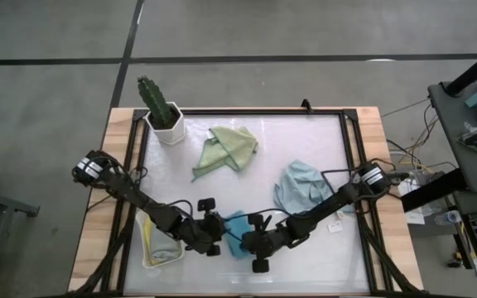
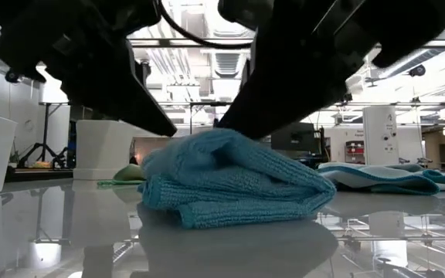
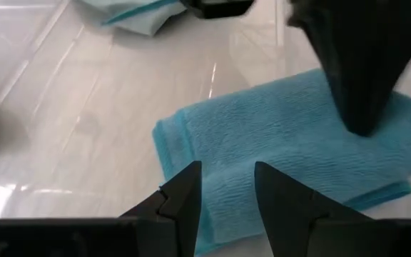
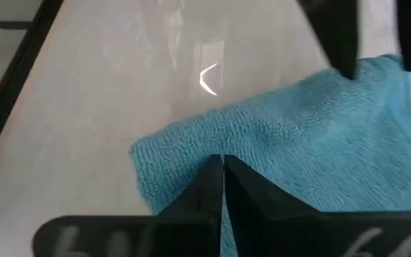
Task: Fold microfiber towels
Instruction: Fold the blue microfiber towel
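counter [image 1: 305,132]: white glossy top in a dark frame; both arms reach to its near-middle edge, and its slick face lets a cloth skid if it is dragged.
white tray [image 1: 149,248]: near the left arm's forearm, a yellow towel [image 1: 149,234] in it; an elbow swing could knock it.
pale blue towel [image 1: 298,186]: crumpled on the right side, partly under the right arm, not yet folded; the arm could snag it on the way back.
sage green towel [image 1: 228,147]: loose heap near the planter, well apart from both grippers.
cactus planter [image 1: 166,124]: white pot at the far left corner, clear of the work.
teal towel [image 1: 235,234]: at the near middle, between the two grippers; folded over itself, layers bulging and edges not quite flush in the low view [image 2: 230,181].
left gripper [image 3: 227,193]: released, fingers parted just above the towel's folded edge; closing there may catch only the top layer and peel the fold open.
right gripper [image 4: 223,178]: clenched, tips together and pressed on the teal towel [image 4: 298,164]; whether any cloth is pinched cannot be told. if fibre clings, lifting would drag the fold askew.
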### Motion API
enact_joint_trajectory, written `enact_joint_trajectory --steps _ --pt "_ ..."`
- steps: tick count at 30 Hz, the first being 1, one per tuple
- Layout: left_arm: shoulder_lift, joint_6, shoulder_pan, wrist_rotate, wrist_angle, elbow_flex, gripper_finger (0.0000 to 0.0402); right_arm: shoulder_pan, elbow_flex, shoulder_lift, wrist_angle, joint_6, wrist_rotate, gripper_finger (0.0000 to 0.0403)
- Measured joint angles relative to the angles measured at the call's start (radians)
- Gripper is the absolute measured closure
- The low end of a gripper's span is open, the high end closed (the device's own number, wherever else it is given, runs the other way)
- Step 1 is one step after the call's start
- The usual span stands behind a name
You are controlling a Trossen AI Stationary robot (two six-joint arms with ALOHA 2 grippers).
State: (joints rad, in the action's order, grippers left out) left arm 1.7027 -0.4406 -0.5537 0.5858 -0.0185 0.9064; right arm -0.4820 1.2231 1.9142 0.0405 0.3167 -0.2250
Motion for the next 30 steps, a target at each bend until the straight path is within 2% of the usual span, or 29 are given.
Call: enact_joint_trajectory --steps 7,14,19,30 --pt "0.000 -0.076 0.015 0.001 0.000 -0.048 0.0286 0.003 0.037 0.110 0.087 -0.087 0.016 0.0394" --pt "0.000 -0.078 0.028 0.001 -0.001 -0.068 0.0286 0.004 0.093 0.179 0.111 -0.109 0.014 0.0394" --pt "-0.006 -0.078 0.030 0.001 -0.004 -0.069 0.0286 0.004 0.095 0.175 0.101 -0.115 0.016 0.0394" --pt "-0.138 -0.069 -0.016 -0.002 0.000 -0.052 0.0286 -0.001 0.092 0.087 0.068 -0.162 -0.010 0.0394"
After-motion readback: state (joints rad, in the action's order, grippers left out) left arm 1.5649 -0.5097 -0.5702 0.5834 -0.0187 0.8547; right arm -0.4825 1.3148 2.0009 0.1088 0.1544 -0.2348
